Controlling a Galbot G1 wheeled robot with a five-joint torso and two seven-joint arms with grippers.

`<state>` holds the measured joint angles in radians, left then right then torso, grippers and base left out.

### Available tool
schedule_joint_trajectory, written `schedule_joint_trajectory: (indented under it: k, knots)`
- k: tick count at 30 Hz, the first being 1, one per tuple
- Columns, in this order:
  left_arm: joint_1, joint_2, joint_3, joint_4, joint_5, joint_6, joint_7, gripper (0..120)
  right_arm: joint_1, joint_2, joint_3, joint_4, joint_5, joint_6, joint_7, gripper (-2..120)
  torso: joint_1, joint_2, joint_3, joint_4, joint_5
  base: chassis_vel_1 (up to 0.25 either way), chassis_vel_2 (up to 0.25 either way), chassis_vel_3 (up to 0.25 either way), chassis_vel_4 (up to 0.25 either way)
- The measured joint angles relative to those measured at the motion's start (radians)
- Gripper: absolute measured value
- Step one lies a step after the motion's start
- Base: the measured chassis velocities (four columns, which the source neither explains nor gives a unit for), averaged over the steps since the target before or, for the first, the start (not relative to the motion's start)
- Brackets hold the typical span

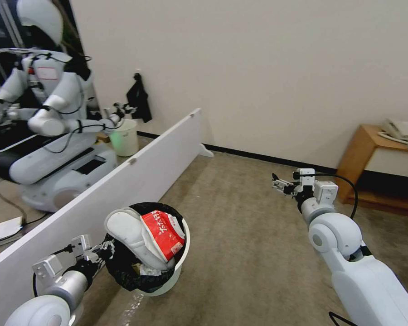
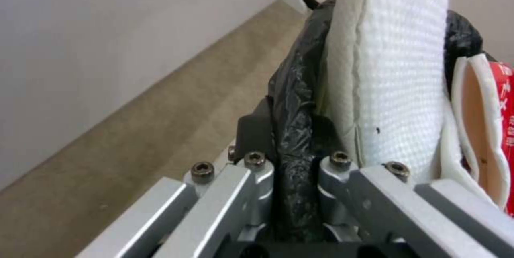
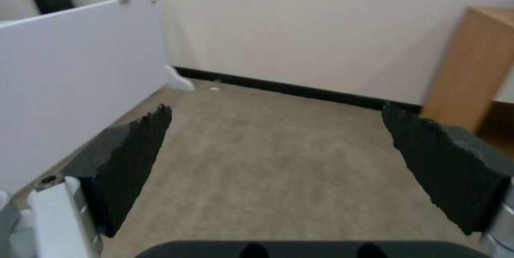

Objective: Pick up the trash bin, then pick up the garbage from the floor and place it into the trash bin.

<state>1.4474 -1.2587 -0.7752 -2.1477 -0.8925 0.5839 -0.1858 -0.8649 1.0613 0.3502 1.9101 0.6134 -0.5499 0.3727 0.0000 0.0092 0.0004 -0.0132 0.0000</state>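
Note:
The trash bin [image 1: 182, 256] is a round white bin lined with a crinkled black bag [image 2: 292, 101], at the lower left of the head view beside the white board. My left gripper [image 1: 102, 251] is shut on its near rim, and the left wrist view shows the fingers [image 2: 257, 185] clamping the bag edge. A white slipper [image 1: 129, 233] [image 2: 399, 69] and a red-white snack packet [image 1: 164, 233] [image 2: 506, 129] stick out of the bin's top. My right gripper [image 1: 279, 184] [image 3: 277, 113] hangs open and holds nothing over bare grey-brown floor [image 3: 268, 177].
A long white board [image 1: 136, 176] runs along my left. Behind it stand another robot and a pale bucket [image 1: 124, 138]. A wooden side table [image 1: 362, 158] with a phone [image 1: 401, 131] stands at the far right. Open carpet [image 1: 240, 235] lies ahead.

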Motion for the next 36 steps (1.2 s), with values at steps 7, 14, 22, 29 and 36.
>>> schedule_joint_trajectory:
  k: [7,14,22,29,36]
  knots:
    - [0.001,-0.001,-0.001,0.0,-0.003,0.0,-0.001,4,0.002,0.006,-0.01,-0.005,-0.008,0.008,-0.002,100,0.0,0.0,0.0,-0.0002,0.0,-0.111,-0.119,-0.11,-0.115]
    - [0.001,0.0,-0.002,0.001,-0.006,0.0,-0.002,4,0.006,0.013,-0.017,-0.015,-0.027,0.032,-0.008,100,0.0,0.0,0.0,-0.0003,0.0,-0.115,-0.127,-0.115,-0.108]
    - [-0.004,0.002,-0.002,0.009,-0.023,-0.009,-0.011,4,-0.005,0.012,-0.013,-0.022,-0.054,0.069,-0.066,100,0.0,0.0,0.0,0.0,0.0,-0.069,-0.068,-0.059,-0.07]
    - [-0.008,0.0,-0.001,0.013,-0.025,-0.011,-0.014,4,-0.005,0.015,-0.014,-0.029,-0.069,0.091,-0.097,100,0.0,0.0,0.0,0.0003,0.0,0.0,0.0,0.0,0.0]
    - [-0.009,-0.001,-0.001,0.017,-0.027,-0.013,-0.014,4,-0.005,0.022,-0.02,-0.035,-0.081,0.11,-0.109,100,0.0,0.0,0.0,0.0001,0.0,0.0,0.0,0.0,0.0]
